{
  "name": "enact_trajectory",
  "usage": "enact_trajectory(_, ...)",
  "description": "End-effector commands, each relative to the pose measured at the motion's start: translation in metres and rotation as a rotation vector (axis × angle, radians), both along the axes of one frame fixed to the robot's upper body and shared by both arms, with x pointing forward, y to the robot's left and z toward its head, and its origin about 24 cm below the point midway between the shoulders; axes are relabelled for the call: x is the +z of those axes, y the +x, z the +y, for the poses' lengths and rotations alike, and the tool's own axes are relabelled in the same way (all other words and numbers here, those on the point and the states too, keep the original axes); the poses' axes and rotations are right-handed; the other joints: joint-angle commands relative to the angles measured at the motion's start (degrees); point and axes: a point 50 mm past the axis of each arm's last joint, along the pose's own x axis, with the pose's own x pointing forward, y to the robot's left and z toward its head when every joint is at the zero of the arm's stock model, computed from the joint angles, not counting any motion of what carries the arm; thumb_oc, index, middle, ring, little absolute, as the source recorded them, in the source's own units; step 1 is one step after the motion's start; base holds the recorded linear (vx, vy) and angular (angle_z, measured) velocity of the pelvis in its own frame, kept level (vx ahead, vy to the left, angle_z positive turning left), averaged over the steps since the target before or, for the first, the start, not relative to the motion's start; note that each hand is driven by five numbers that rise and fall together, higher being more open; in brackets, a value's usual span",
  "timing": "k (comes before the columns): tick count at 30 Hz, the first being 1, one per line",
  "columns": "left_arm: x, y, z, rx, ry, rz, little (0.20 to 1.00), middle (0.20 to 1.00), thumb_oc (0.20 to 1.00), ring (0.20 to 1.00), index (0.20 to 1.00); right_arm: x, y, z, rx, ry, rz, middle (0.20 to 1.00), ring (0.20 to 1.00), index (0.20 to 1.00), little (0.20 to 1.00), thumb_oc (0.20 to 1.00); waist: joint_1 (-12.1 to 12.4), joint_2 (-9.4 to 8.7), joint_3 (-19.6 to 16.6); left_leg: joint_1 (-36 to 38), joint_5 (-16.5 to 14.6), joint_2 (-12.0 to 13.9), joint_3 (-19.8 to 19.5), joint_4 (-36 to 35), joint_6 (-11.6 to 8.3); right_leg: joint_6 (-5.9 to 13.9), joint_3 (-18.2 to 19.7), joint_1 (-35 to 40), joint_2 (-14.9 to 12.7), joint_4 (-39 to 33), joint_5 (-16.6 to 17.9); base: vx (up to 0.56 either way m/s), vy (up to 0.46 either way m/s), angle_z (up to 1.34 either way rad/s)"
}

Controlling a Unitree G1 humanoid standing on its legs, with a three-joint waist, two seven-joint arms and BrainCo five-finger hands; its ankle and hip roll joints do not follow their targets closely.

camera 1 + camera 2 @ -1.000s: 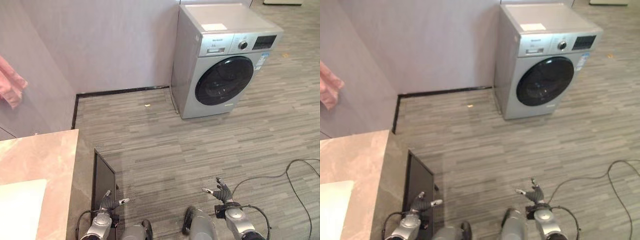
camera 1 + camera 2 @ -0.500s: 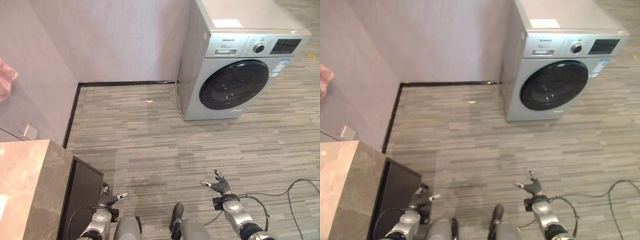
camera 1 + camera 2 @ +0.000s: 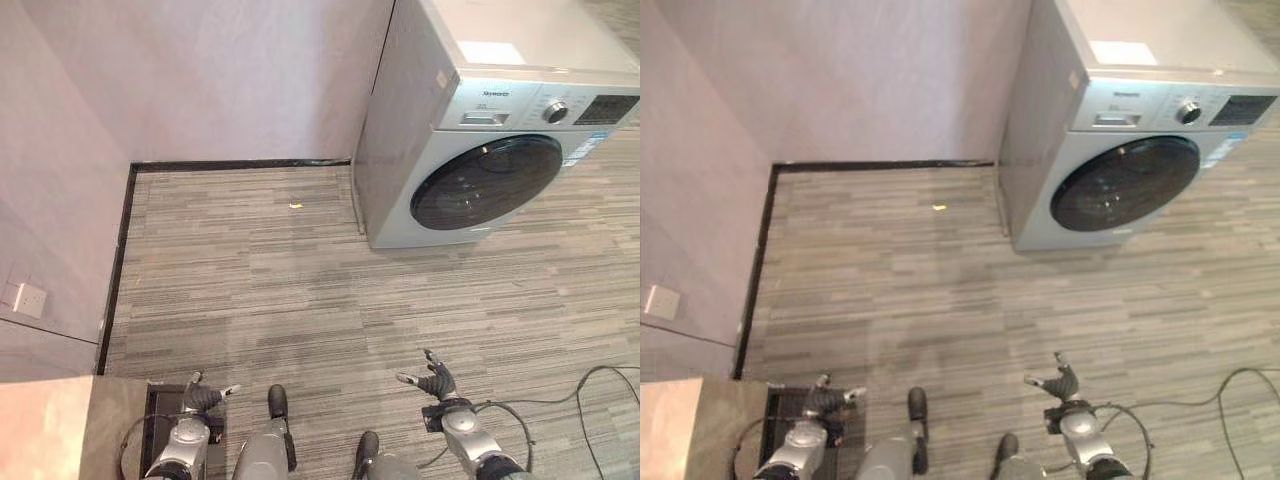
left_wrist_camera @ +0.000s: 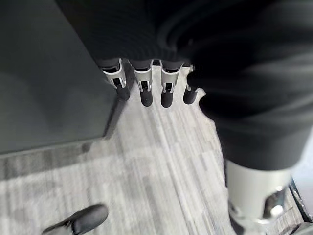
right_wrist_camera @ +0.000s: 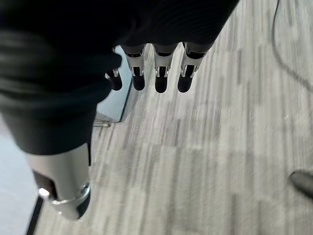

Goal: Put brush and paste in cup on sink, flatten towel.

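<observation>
My left hand [image 3: 196, 399] hangs low beside the dark cabinet side [image 4: 49, 73] of the sink counter, fingers [image 4: 142, 90] straight and holding nothing. Its thumb [image 4: 254, 196] sticks out apart from them. My right hand [image 3: 435, 382] is low over the striped grey floor, fingers [image 5: 159, 78] straight and spread, palm empty. A corner of the pink marble counter top [image 3: 40, 430] lies in the bottom left of the eye views.
A silver washing machine [image 3: 500, 130] with a dark round door stands against the wall at the upper right. A white wall socket [image 3: 25, 298] sits low on the left wall. A small yellow scrap [image 3: 295, 205] lies on the floor near the skirting.
The camera has moved: the counter and the pink towel slid off to the left and the washing machine looms larger. Both hands stay low, open and empty.
</observation>
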Motion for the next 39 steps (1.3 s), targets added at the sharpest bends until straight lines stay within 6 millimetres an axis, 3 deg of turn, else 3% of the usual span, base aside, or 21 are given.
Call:
enact_trajectory(1, 0.013, 0.014, 0.006, -0.04, 0.059, -0.068, 1.0, 1.0, 1.0, 1.0, 1.0, 0.021, 0.021, 0.006, 0.004, 0.045, -0.139, 1.0, 1.0, 1.0, 1.0, 1.0, 0.3, 0.69, 2.5, -1.8, -0.8, -1.2, -4.4, 2.6, 1.57, 3.27, 0.3, -2.3, 1.0, 17.3, 16.1, 0.43, 0.379, -0.05)
enact_trajectory(3, 0.014, 0.015, 0.008, -0.048, 0.072, -0.066, 1.0, 1.0, 1.0, 1.0, 1.0, 0.03, 0.028, 0.011, 0.01, 0.093, -0.189, 1.0, 1.0, 1.0, 1.0, 1.0, -1.1, 1.58, 3.8, 1.0, -1.0, -1.4, -5.3, 0.9, 1.78, 2.46, 1.6, -8.6, 4.9, 17.5, 12.2, 0.34, 0.18, 0.13)
enact_trajectory(4, 0.015, 0.015, 0.011, -0.034, 0.077, -0.068, 1.0, 1.0, 1.0, 1.0, 1.0, 0.034, 0.031, 0.014, 0.011, 0.117, -0.215, 1.0, 1.0, 1.0, 1.0, 1.0, -0.9, 0.97, 3.7, 2.2, -1.4, -1.9, -4.6, -0.1, 1.65, 2.46, -3.2, -8.5, 2.2, 12.1, 12.2, 0.26, 0.096, 0.13)
enact_trajectory(5, 0.015, 0.015, 0.011, -0.034, 0.077, -0.068, 1.0, 1.0, 1.0, 1.0, 1.0, 0.034, 0.031, 0.014, 0.011, 0.117, -0.215, 1.0, 1.0, 1.0, 1.0, 1.0, -1.0, 1.1, 3.7, 2.1, -1.3, -1.8, -4.7, -0.1, 1.6, 2.38, -3.4, -8.4, 2.3, 11.8, 12.3, 0.43, -0.021, 0.01)
enact_trajectory(6, 0.012, 0.013, 0.007, -0.042, 0.06, -0.062, 1.0, 1.0, 1.0, 1.0, 1.0, 0.035, 0.029, 0.011, 0.0, 0.136, -0.22, 1.0, 1.0, 1.0, 1.0, 1.0, -1.7, 0.41, 3.4, 3.8, -1.9, -2.5, -5.7, -1.5, 0.34, 1.48, -5.8, -7.7, 1.3, -0.9, 10.9, 0.38, -0.078, -0.04)
enact_trajectory(9, 0.01, 0.014, 0.002, -0.059, 0.05, -0.052, 1.0, 1.0, 1.0, 1.0, 1.0, 0.041, 0.027, 0.008, 0.015, 0.135, -0.254, 1.0, 1.0, 1.0, 1.0, 1.0, -2.3, -0.45, 3.3, 5.5, -3.9, -2.9, -7.3, -1.5, -1.79, 2.42, -4.1, -8.8, 0.0, -17.1, 13.0, 0.42, -0.113, 0.14)
enact_trajectory(14, 0.007, 0.013, -0.005, 0.004, -0.018, -0.071, 1.0, 1.0, 1.0, 1.0, 1.0, 0.04, 0.02, 0.005, 0.056, 0.115, -0.243, 1.0, 1.0, 1.0, 1.0, 1.0, -3.1, -1.38, 2.8, 6.7, -8.6, -3.0, -9.3, 4.8, -2.41, 1.88, -0.8, -6.0, 1.1, -17.4, 12.6, 0.38, -0.104, 0.54)
enact_trajectory(15, 0.014, 0.022, -0.01, 0.009, -0.063, -0.141, 1.0, 1.0, 1.0, 1.0, 1.0, 0.048, 0.022, 0.0, 0.076, 0.089, -0.277, 1.0, 1.0, 1.0, 1.0, 1.0, -3.0, -1.16, 2.9, 4.7, -7.9, -2.3, -9.6, 12.6, -4.06, 0.44, -3.1, -3.9, 2.5, -17.1, 10.9, 0.22, -0.09, 0.5)
enact_trajectory(16, 0.014, 0.022, -0.01, 0.009, -0.063, -0.141, 1.0, 1.0, 1.0, 1.0, 1.0, 0.048, 0.022, 0.0, 0.076, 0.09, -0.277, 1.0, 1.0, 1.0, 1.0, 1.0, -3.2, -1.26, 2.8, 4.5, -7.7, -2.4, -9.7, 12.5, -4.03, 0.45, -3.2, -4.0, 2.3, -17.1, 11.0, 0.38, -0.222, 0.55)
enact_trajectory(17, 0.023, 0.033, -0.016, -0.006, -0.099, -0.207, 1.0, 1.0, 1.0, 1.0, 1.0, 0.052, 0.022, -0.008, 0.085, 0.046, -0.29, 1.0, 1.0, 1.0, 1.0, 1.0, -2.5, -1.38, 3.7, -0.4, -4.8, -0.4, -9.5, 22.6, -6.05, -1.47, -5.5, -1.5, 3.3, -17.2, 9.2, 0.15, -0.132, 0.42)
enact_trajectory(20, 0.033, 0.047, -0.021, -0.049, -0.1, -0.251, 1.0, 1.0, 1.0, 1.0, 1.0, 0.056, 0.025, -0.016, 0.083, 0.016, -0.301, 1.0, 1.0, 1.0, 1.0, 1.0, -1.8, -1.95, 4.2, -5.3, -2.2, 2.4, -6.7, 30.7, -6.96, -3.24, -8.6, 0.8, 4.2, -18.0, 7.0, 0.24, -0.177, 0.57)
enact_trajectory(22, 0.033, 0.047, -0.021, -0.049, -0.1, -0.251, 1.0, 1.0, 1.0, 1.0, 1.0, 0.056, 0.025, -0.016, 0.083, 0.016, -0.301, 1.0, 1.0, 1.0, 1.0, 1.0, -1.8, -1.94, 4.2, -5.4, -2.2, 2.4, -6.7, 30.7, -6.96, -3.24, -8.6, 0.8, 4.2, -18.0, 7.0, 0.33, -0.049, 0.34)
enact_trajectory(23, 0.039, 0.055, -0.019, -0.065, -0.064, -0.262, 1.0, 1.0, 1.0, 1.0, 1.0, 0.054, 0.024, -0.019, 0.077, -0.009, -0.288, 1.0, 1.0, 1.0, 1.0, 1.0, -0.6, -1.74, 3.1, -9.2, -5.1, 3.1, -1.9, 17.1, -6.25, -1.76, -10.0, 4.2, 5.4, -20.6, 4.3, 0.62, 0.083, 0.32)
enact_trajectory(25, 0.034, 0.05, -0.017, -0.06, -0.053, -0.237, 1.0, 1.0, 1.0, 1.0, 1.0, 0.05, 0.021, -0.016, 0.088, -0.012, -0.273, 1.0, 1.0, 1.0, 1.0, 1.0, -0.1, -1.02, 2.2, -10.1, 0.5, 3.5, -0.3, 6.9, -6.86, -1.01, -10.1, 5.6, 6.3, -21.5, 3.6, 0.57, 0.167, 0.51)
enact_trajectory(26, 0.032, 0.047, -0.016, -0.06, -0.043, -0.224, 1.0, 1.0, 1.0, 1.0, 1.0, 0.048, 0.019, -0.015, 0.092, -0.014, -0.263, 1.0, 1.0, 1.0, 1.0, 1.0, 0.0, -0.83, 1.8, -9.5, 3.6, 3.9, 0.9, 2.6, -7.55, -0.86, -10.0, 6.5, 6.5, -21.5, 3.0, 0.26, 0.117, 0.42)
enact_trajectory(30, 0.03, 0.043, -0.01, -0.049, -0.033, -0.199, 1.0, 1.0, 1.0, 1.0, 1.0, 0.043, 0.014, -0.013, 0.108, -0.018, -0.238, 1.0, 1.0, 1.0, 1.0, 1.0, 0.1, -0.68, 1.1, -10.1, 7.3, 6.6, 7.9, -2.3, -8.11, -0.81, -11.0, 9.3, 7.0, -20.3, 0.8, 0.44, 0.2, -0.18)
enact_trajectory(34, 0.028, 0.038, -0.004, -0.039, -0.026, -0.183, 1.0, 1.0, 1.0, 1.0, 1.0, 0.038, 0.014, -0.002, 0.152, 0.006, -0.209, 1.0, 1.0, 1.0, 1.0, 1.0, 1.1, -2.25, 0.1, -9.8, 4.8, 5.5, 7.2, 2.8, -5.82, -0.07, -9.1, 10.1, 4.8, -13.2, -1.3, 0.36, 0.235, -0.33)
enact_trajectory(35, 0.029, 0.037, 0.0, -0.038, -0.011, -0.179, 1.0, 1.0, 1.0, 1.0, 1.0, 0.037, 0.013, 0.001, 0.14, 0.031, -0.209, 1.0, 1.0, 1.0, 1.0, 1.0, 0.8, -3.59, 0.4, -9.6, 2.0, 4.2, 8.2, 6.3, -3.88, 1.77, -7.6, 8.9, 2.0, -4.3, 2.5, 0.24, 0.245, -0.13)
enact_trajectory(37, 0.029, 0.037, 0.002, -0.044, -0.001, -0.174, 1.0, 1.0, 1.0, 1.0, 1.0, 0.038, 0.013, 0.003, 0.141, 0.041, -0.212, 1.0, 1.0, 1.0, 1.0, 1.0, 0.6, -4.02, 0.5, -8.7, 0.5, 3.2, 8.4, 6.6, -2.75, 2.77, -6.6, 7.4, 0.4, -0.1, 5.1, 0.32, 0.364, -0.02)
enact_trajectory(38, 0.028, 0.036, 0.003, -0.059, 0.022, -0.158, 1.0, 1.0, 1.0, 1.0, 1.0, 0.036, 0.012, 0.003, 0.129, 0.042, -0.204, 1.0, 1.0, 1.0, 1.0, 1.0, 0.4, -4.24, 0.7, -6.1, -1.8, 1.0, 8.4, 6.2, -0.75, 4.14, -6.0, 6.3, -1.5, 5.7, 11.2, 0.43, 0.471, 0.05)
enact_trajectory(39, 0.029, 0.036, 0.003, -0.072, 0.035, -0.159, 1.0, 1.0, 1.0, 1.0, 1.0, 0.036, 0.013, 0.003, 0.121, 0.046, -0.205, 1.0, 1.0, 1.0, 1.0, 1.0, 0.1, -3.87, 1.0, -4.9, -2.5, 0.4, 7.7, 6.1, 0.12, 4.24, -5.6, 5.2, -1.7, 9.4, 13.2, 0.33, 0.352, 0.21)
